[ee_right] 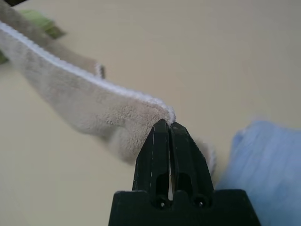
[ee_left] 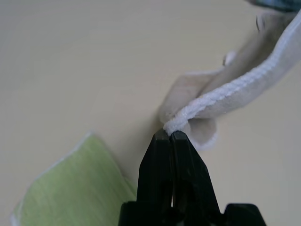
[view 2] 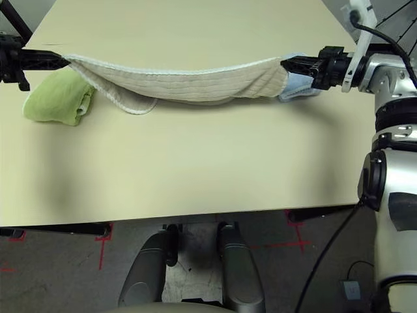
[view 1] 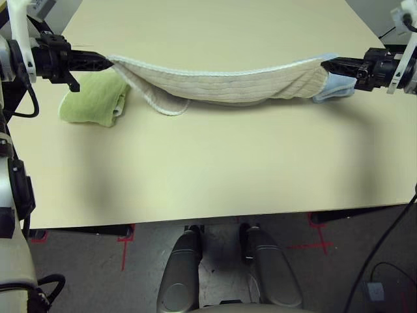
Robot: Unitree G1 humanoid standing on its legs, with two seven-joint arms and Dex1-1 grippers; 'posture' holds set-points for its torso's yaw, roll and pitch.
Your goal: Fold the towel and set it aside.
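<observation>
Beige towel [view 1: 221, 83] strung between both claws

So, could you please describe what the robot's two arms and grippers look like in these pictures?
Each arm ends in a black left gripper and black right gripper: two slim, tapered plastic fingers forming narrow jaws on a blocky black base. Behind them sit white brackets and silver-grey rounded arm segments with black joint bands. Black cables loop beside both arms.
</observation>
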